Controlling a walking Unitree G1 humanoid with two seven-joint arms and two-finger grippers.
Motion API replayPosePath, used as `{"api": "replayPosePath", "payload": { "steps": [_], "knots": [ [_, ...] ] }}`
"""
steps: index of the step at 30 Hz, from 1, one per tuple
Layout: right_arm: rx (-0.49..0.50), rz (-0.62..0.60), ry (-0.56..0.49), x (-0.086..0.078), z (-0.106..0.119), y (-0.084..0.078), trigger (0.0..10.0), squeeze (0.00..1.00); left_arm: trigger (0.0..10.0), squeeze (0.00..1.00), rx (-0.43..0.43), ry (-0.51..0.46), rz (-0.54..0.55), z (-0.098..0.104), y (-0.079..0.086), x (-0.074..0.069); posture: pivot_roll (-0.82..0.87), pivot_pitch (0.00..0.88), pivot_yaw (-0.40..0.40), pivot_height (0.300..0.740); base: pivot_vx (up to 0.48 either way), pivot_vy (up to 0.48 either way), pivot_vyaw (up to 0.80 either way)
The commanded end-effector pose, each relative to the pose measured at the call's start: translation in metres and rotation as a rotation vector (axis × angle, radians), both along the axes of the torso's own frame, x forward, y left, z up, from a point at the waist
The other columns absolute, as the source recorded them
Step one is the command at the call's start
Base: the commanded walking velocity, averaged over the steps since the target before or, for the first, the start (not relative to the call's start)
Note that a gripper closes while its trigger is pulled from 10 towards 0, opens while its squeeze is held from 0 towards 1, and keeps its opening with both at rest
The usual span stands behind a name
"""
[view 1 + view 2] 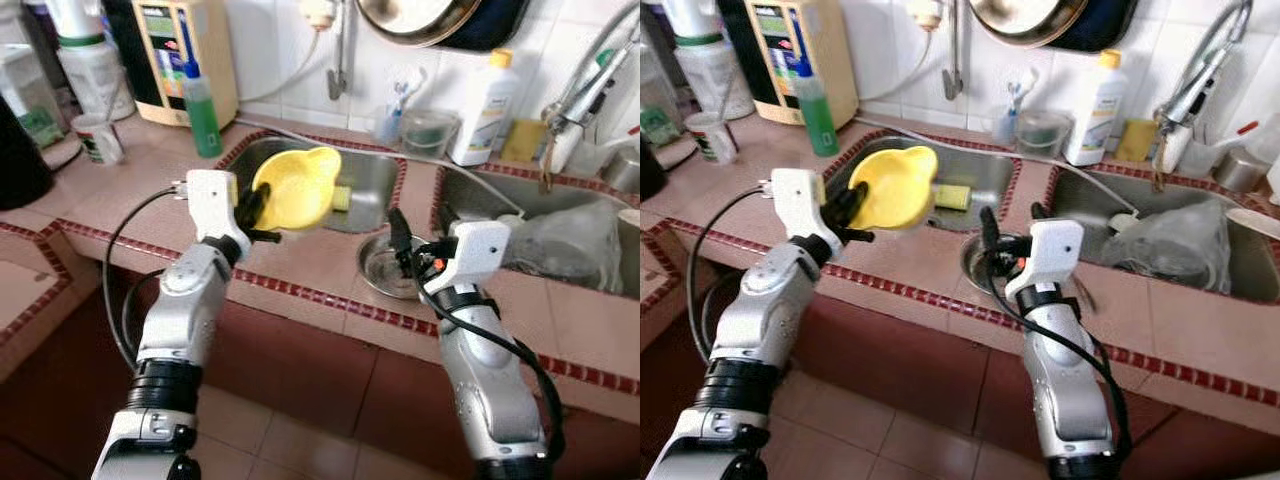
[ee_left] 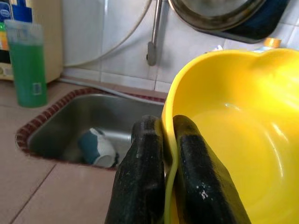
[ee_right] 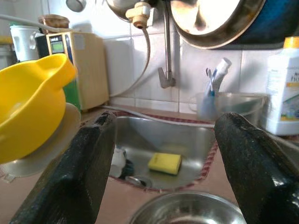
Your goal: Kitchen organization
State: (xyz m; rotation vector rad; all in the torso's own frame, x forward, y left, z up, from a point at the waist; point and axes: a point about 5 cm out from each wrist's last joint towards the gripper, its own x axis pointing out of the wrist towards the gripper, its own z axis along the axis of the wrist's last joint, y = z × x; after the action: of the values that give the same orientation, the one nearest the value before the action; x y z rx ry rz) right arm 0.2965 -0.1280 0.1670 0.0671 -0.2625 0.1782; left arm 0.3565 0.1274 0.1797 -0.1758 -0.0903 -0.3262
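I can't read a single word or number anywhere around me. The white bottle by the wall has a label with blue print, too blurred to make out. The beige appliance at the back of the counter has a panel with blue and dark marks, none legible. The green bottle has a small white barcode patch, its digits too small to tell.

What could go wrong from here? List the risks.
1. The left pincer pinches only the rim of the yellow bowl, held above the counter; it could slip and drop.
2. The open right pincer hovers near the steel bowl and could knock it.
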Motion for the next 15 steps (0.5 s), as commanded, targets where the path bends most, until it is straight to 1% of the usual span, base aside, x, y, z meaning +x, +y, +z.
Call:
{"api": "replayPosePath", "payload": {
  "steps": [1,4,6,10,15],
  "knots": [
    [0.006,-0.012,-0.004,0.0001,0.0021,-0.0044,10.0,0.00,10.0,0.00,0.008,-0.013,-0.028,0.0033,-0.0070,-0.0012,-0.06,0.000,0.027,0.740,0.000,0.274,0.00],
    [0.005,-0.012,0.001,0.0002,0.0015,-0.0042,10.0,0.00,10.0,0.00,0.015,-0.023,-0.017,0.0040,-0.0066,-0.0014,-0.06,0.000,0.027,0.740,0.000,0.000,0.00],
    [0.005,-0.013,0.005,0.0002,0.0012,-0.0045,10.0,0.00,10.0,0.00,0.035,-0.028,-0.018,0.0037,-0.0079,-0.0017,-0.06,0.000,0.027,0.740,0.000,0.000,0.00],
    [0.008,-0.011,0.011,0.0008,0.0007,-0.0037,10.0,0.00,10.0,0.00,0.040,-0.008,-0.036,0.0008,-0.0100,-0.0029,-0.06,0.000,0.027,0.740,0.000,0.000,-0.80],
    [0.012,-0.012,0.014,0.0015,0.0008,-0.0040,10.0,0.00,10.0,0.00,0.038,-0.010,-0.035,0.0023,-0.0100,-0.0036,-0.06,0.000,0.025,0.740,0.000,0.000,-0.78]
  ]
}}
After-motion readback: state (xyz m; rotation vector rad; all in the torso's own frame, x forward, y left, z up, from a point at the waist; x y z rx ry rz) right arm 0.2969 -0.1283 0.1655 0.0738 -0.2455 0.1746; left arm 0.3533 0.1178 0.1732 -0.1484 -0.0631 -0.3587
